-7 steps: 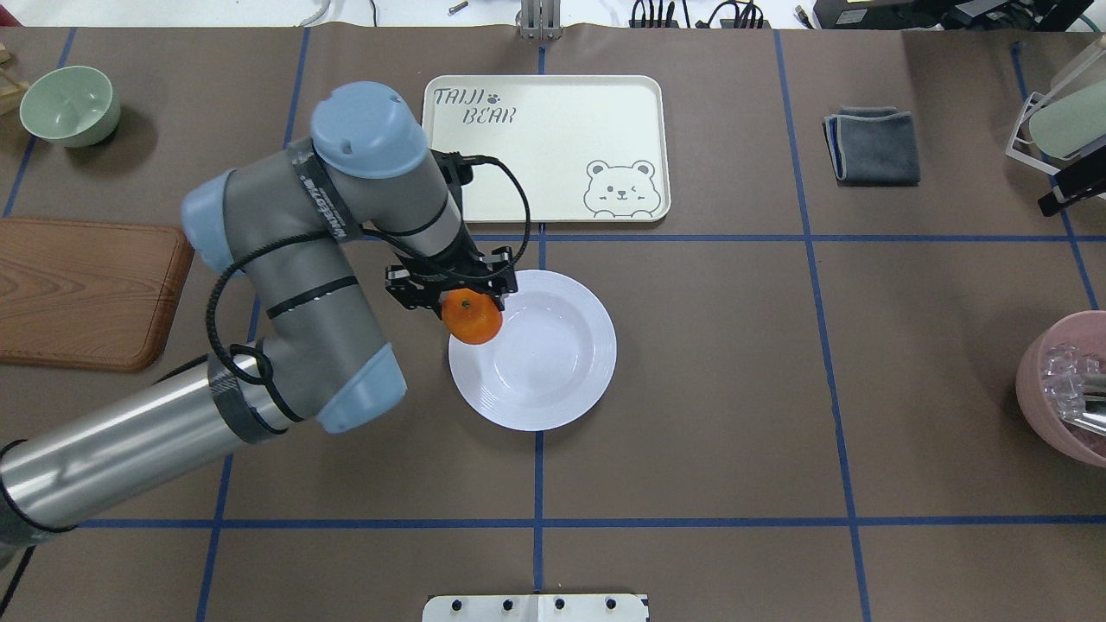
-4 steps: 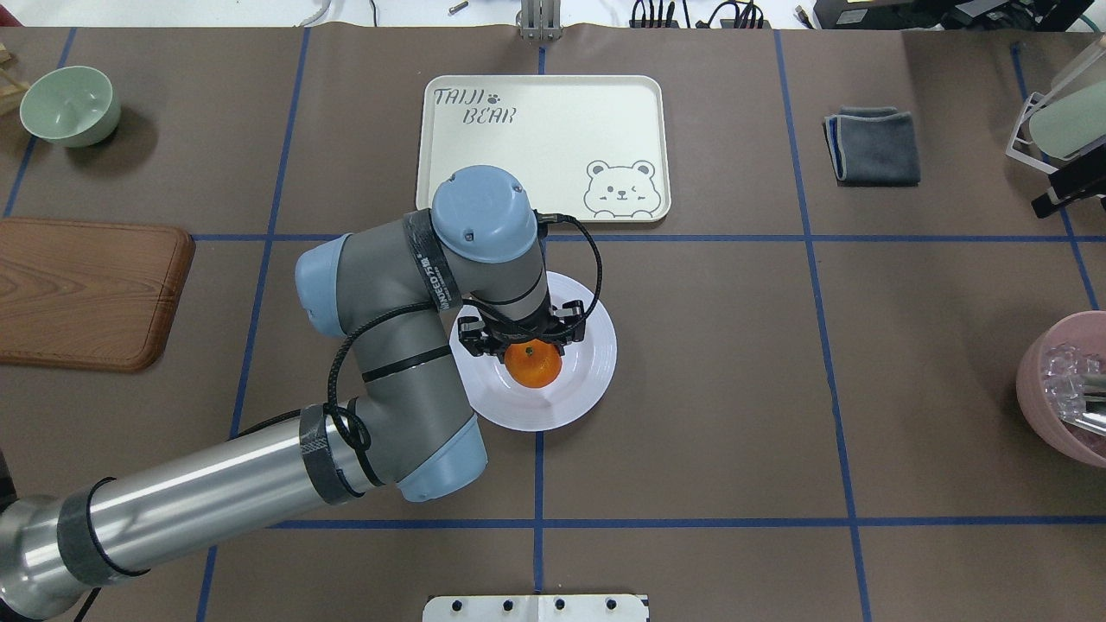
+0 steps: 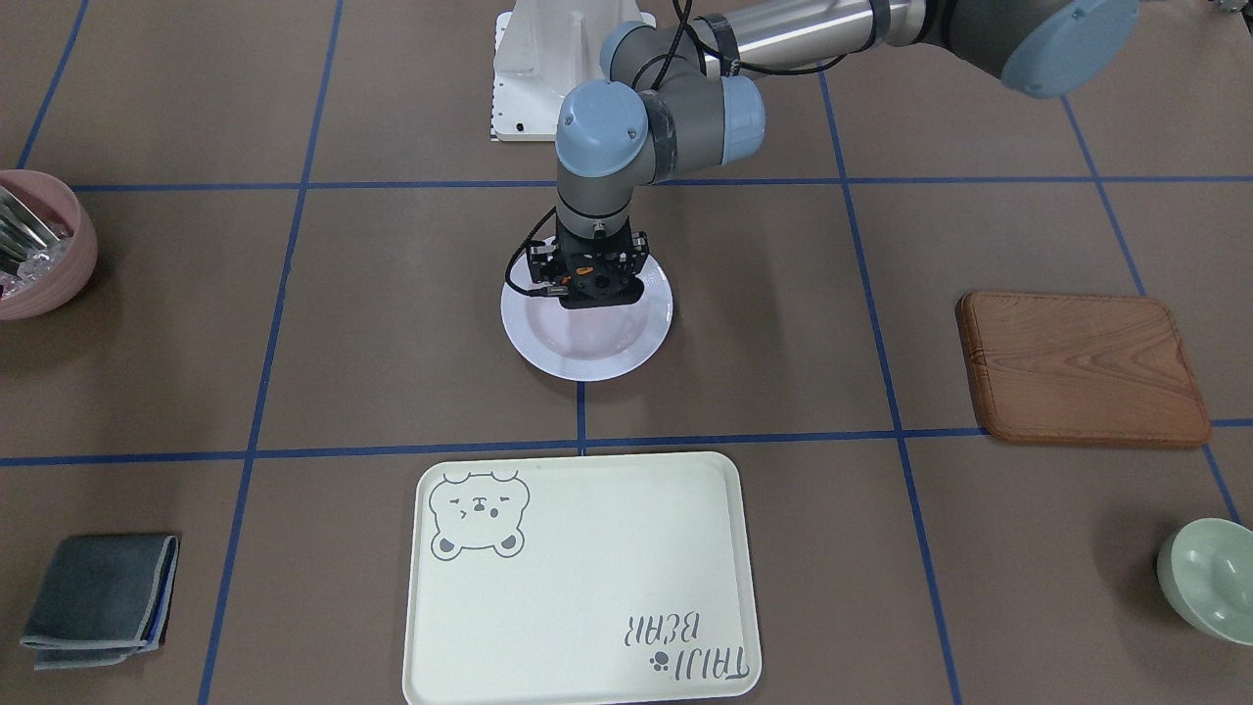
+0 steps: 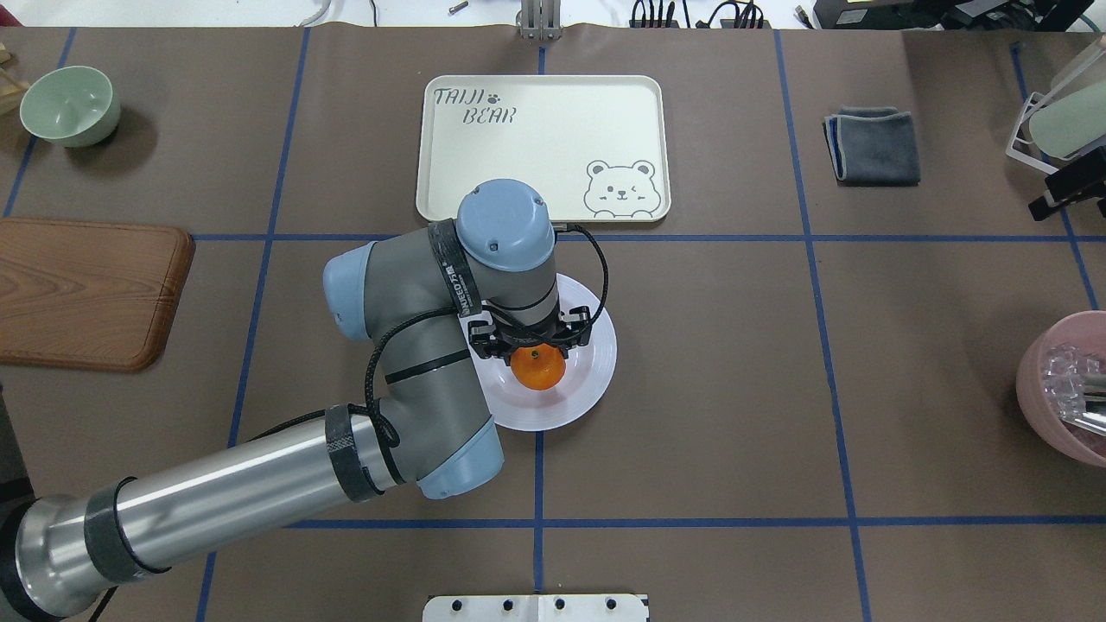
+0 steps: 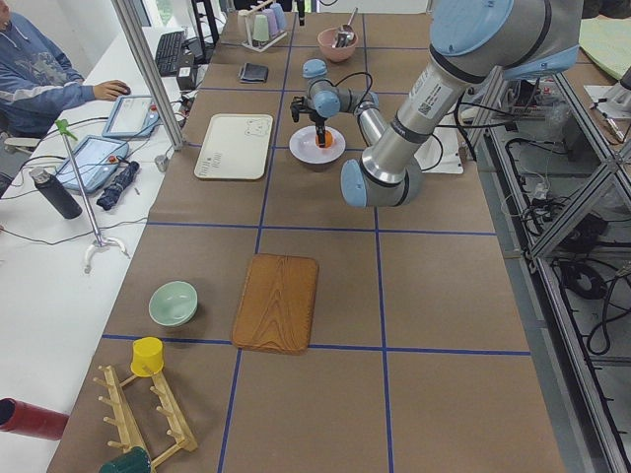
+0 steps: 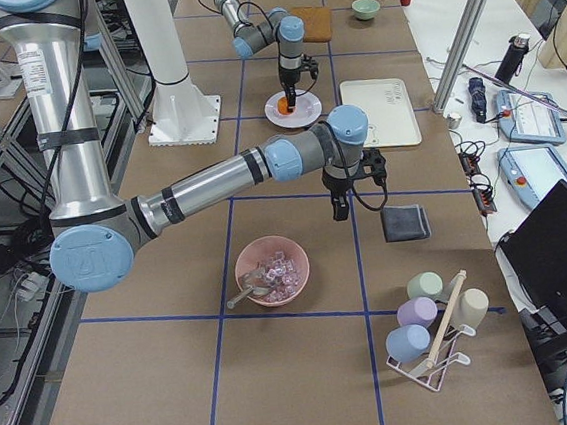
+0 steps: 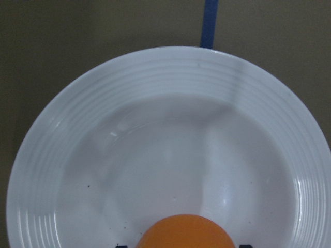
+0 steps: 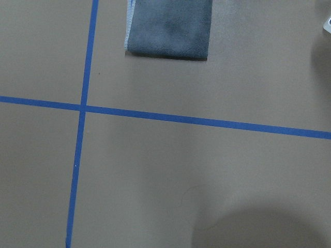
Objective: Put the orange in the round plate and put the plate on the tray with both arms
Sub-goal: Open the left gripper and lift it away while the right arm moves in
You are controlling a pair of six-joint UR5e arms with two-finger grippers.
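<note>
The orange (image 4: 538, 367) sits between the fingers of my left gripper (image 4: 533, 344), which is shut on it just over the middle of the white round plate (image 4: 598, 363). In the left wrist view the orange (image 7: 186, 233) shows at the middle of the bottom edge, inside the plate's ribbed rim (image 7: 77, 103). The cream tray (image 4: 543, 130) lies bare beyond the plate. My right gripper (image 6: 343, 207) shows plainly in the exterior right view, hanging above the table near the grey cloth (image 6: 405, 223). It is open.
A wooden board (image 4: 86, 289) and a green bowl (image 4: 69, 104) lie on the left. On the right are the folded grey cloth (image 4: 873, 145), a pink bowl (image 4: 1067, 389) and a cup rack (image 4: 1058, 112).
My left arm carried the orange from above the plate's left rim to over its middle and came down closer to the plate.
</note>
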